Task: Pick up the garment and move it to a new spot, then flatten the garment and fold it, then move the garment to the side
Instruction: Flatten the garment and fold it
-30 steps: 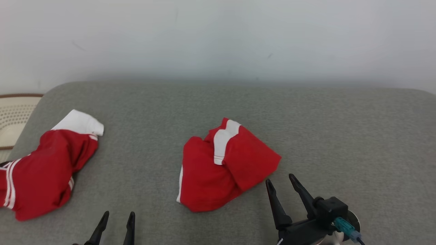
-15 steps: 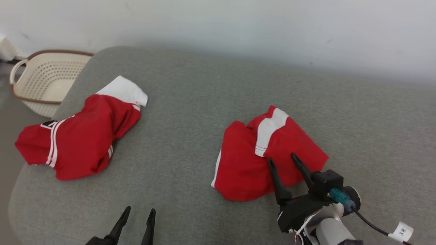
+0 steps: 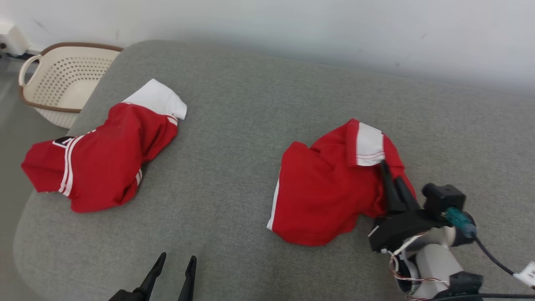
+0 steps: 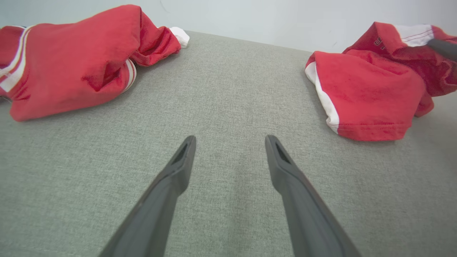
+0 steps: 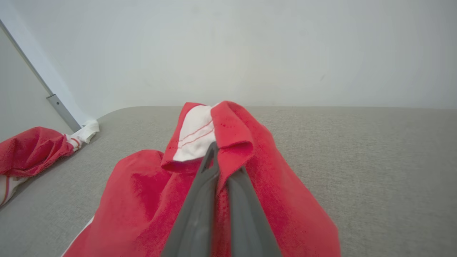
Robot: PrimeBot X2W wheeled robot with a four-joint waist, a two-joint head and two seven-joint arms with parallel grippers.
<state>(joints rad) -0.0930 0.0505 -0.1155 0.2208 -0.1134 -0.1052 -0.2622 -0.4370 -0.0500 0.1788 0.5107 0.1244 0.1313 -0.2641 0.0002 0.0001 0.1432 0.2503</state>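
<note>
1. Pinching a raised fold of the red garment (image 3: 322,196), the right end effector (image 3: 389,172) holds its two fingers pressed together on the cloth just below the white panel (image 3: 370,144). In the right wrist view, fabric drapes over the fingers.
2. Garment location: crumpled on the grey padded surface (image 3: 234,108), at about 4 o'clock from the middle of the head view. The grip sits at the garment's 3 o'clock edge. The rest of the cloth rests on the surface.
3. Reason for the grip, as a judgement: taking a high fold near one edge should let the cloth hang free when lifted. This fits the pick-up-and-move step. Flattening, folding and moving aside are not yet done.
4. The left end effector (image 3: 177,256) is spread and empty, low over bare surface at 7 o'clock and well apart from both garments. It is probably held in reserve for flattening.
5. A second red garment (image 3: 96,167), with white stripes and a white end, lies at 9 o'clock near the surface's left edge. Nothing touches it.
6. Surface: woven grey fabric with a rounded corner at 10 o'clock. It looks soft, so dragged cloth may catch on it.
7. Room: a perforated cream basket (image 3: 54,90) stands beyond that corner at 10 o'clock. A plain pale wall (image 3: 292,25) closes the scene at 12 o'clock.
</note>
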